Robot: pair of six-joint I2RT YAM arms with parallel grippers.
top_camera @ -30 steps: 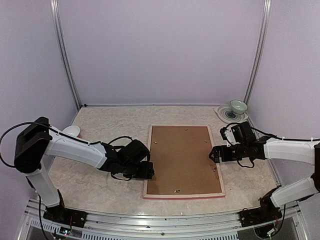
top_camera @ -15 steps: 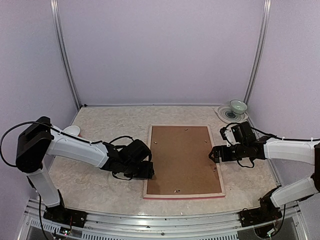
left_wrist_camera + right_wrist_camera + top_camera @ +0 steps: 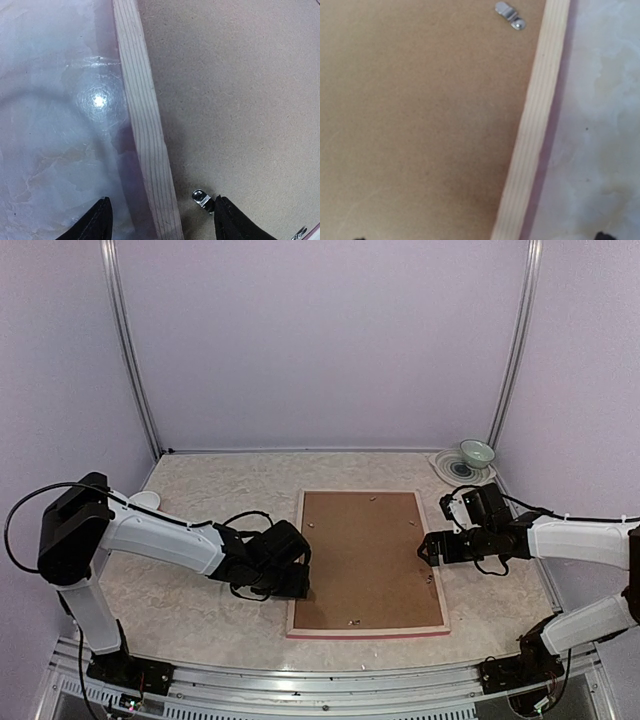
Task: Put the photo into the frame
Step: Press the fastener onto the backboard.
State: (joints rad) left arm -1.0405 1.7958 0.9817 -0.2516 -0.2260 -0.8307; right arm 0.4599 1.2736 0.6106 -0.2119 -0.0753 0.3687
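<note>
On the table mid-way btw the 2 arms lies 1 frame, face down: pale wood back up, a thin pink strip showing along its near edge. Its long axis runs near-to-far, away from the arm bases, short sides facing the arms and the back wall. 1 brown backing board fills the opening; whether the photo sits under it can't be told. Approx 5 small metal clips dot the board's rim in the top view; the left wrist cam shows 2 of them, the right wrist cam 1. Left gripper hangs low over the frame's left rail nr the near-left corner, fingers spread wide, the wood rail and 1 clip lying btw them, nothing pinched. Right gripper is at the right rail, abt mid-length, jaws fully apart, only the black tips showing at the bottom corners of its own cam, holding nothing. Elsewhere: 1 small white bowl behind the left arm, 1 pale green bowl at the far-right corner beside 1 plate w/ dark rings
</note>
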